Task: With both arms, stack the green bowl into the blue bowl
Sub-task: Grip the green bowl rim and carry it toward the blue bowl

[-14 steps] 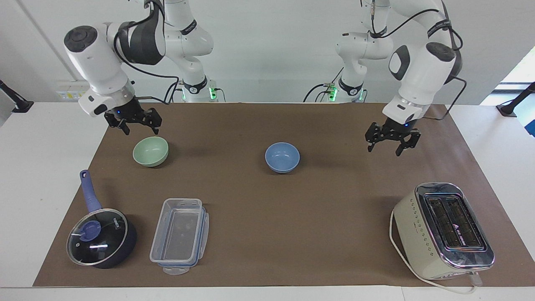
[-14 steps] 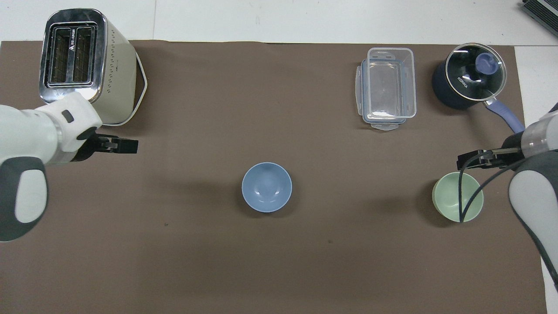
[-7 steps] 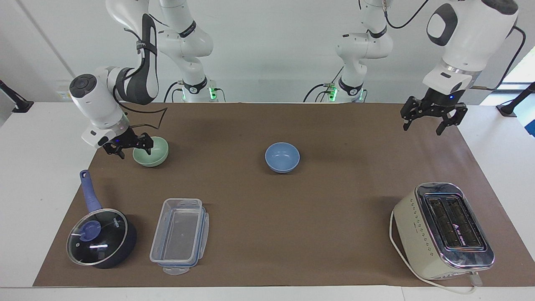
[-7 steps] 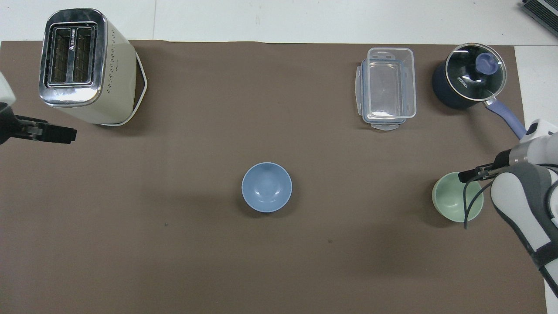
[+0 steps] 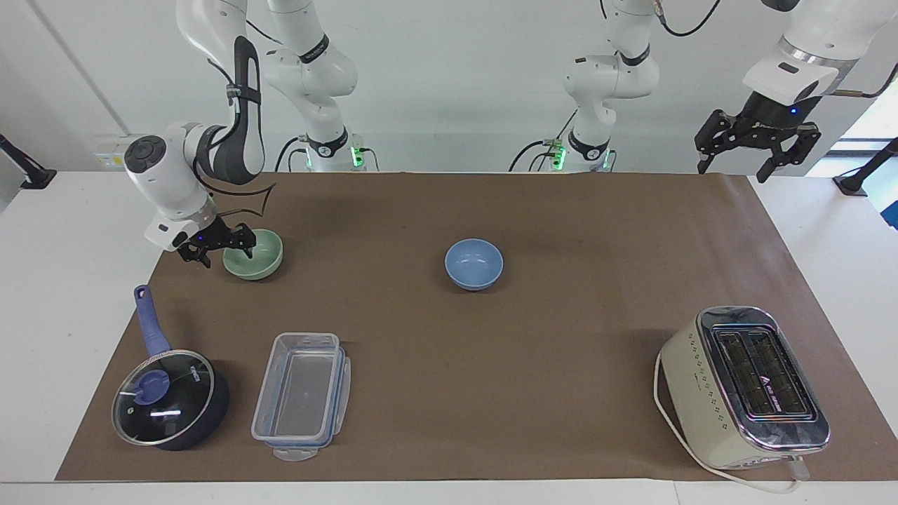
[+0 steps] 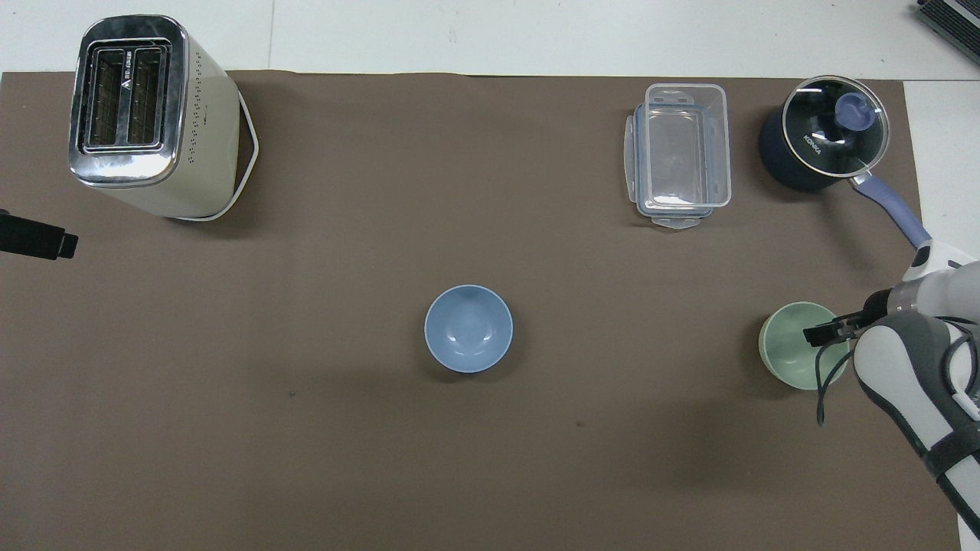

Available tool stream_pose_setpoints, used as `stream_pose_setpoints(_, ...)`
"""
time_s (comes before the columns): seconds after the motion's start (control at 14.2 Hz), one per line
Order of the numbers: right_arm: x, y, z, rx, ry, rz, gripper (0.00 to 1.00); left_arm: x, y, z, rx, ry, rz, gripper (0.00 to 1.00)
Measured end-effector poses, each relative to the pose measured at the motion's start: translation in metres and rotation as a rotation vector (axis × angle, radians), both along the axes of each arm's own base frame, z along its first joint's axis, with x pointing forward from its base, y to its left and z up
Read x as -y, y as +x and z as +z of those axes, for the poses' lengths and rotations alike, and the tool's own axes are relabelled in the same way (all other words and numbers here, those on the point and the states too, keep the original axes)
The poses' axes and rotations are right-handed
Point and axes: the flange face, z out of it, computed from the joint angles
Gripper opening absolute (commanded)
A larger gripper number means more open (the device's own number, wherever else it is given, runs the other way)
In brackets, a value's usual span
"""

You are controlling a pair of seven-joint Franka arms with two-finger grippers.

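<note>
The pale green bowl (image 5: 256, 256) sits upright on the brown mat toward the right arm's end of the table; it also shows in the overhead view (image 6: 788, 356). My right gripper (image 5: 217, 251) is low and open, its fingers straddling the bowl's rim on the side toward the table's end; it also shows in the overhead view (image 6: 831, 334). The periwinkle-blue bowl (image 5: 474, 264) stands empty in the middle of the mat, also in the overhead view (image 6: 468, 329). My left gripper (image 5: 731, 172) is open and empty, raised high over the mat's corner at the left arm's end; only a fingertip shows in the overhead view (image 6: 38, 237).
A cream toaster (image 5: 744, 386) stands farthest from the robots at the left arm's end. A clear plastic container (image 5: 302, 396) and a dark blue glass-lidded saucepan (image 5: 168, 400), its handle pointing past the green bowl toward the right arm, stand at the right arm's end.
My right gripper has come down from above the green bowl to its rim. My left gripper has risen and pulled away toward its own end of the table. Both bowls are unmoved.
</note>
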Motion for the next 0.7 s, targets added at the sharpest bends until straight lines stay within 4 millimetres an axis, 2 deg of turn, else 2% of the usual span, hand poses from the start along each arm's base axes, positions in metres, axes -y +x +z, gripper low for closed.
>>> stream_pose_setpoints(0.21, 0.0, 0.0, -0.004, 0.008, -0.001, -0.002, 0.59, 0.007, 0.003, -0.004, -0.016, 0.001, -0.012, 1.0)
stream_pose_setpoints(0.35, 0.0, -0.001, -0.009, 0.006, 0.019, -0.022, 0.29, 0.009, 0.001, -0.004, -0.02, 0.001, -0.014, 1.0)
stream_pose_setpoints(0.42, 0.001, 0.0, -0.012, 0.006, 0.024, -0.029, 0.21, 0.009, -0.001, -0.005, -0.029, 0.001, -0.013, 1.0)
stream_pose_setpoints(0.49, 0.001, 0.0, -0.014, 0.005, 0.026, -0.032, 0.07, 0.009, -0.005, -0.006, -0.038, 0.002, -0.013, 1.0)
stream_pose_setpoints(0.56, 0.002, 0.0, -0.015, 0.004, 0.026, -0.033, 0.0, 0.009, -0.008, -0.007, -0.043, 0.002, -0.012, 1.0)
stream_pose_setpoints(0.7, 0.002, 0.001, -0.014, 0.006, 0.027, -0.034, 0.0, 0.008, -0.012, -0.008, -0.051, 0.003, -0.01, 1.0)
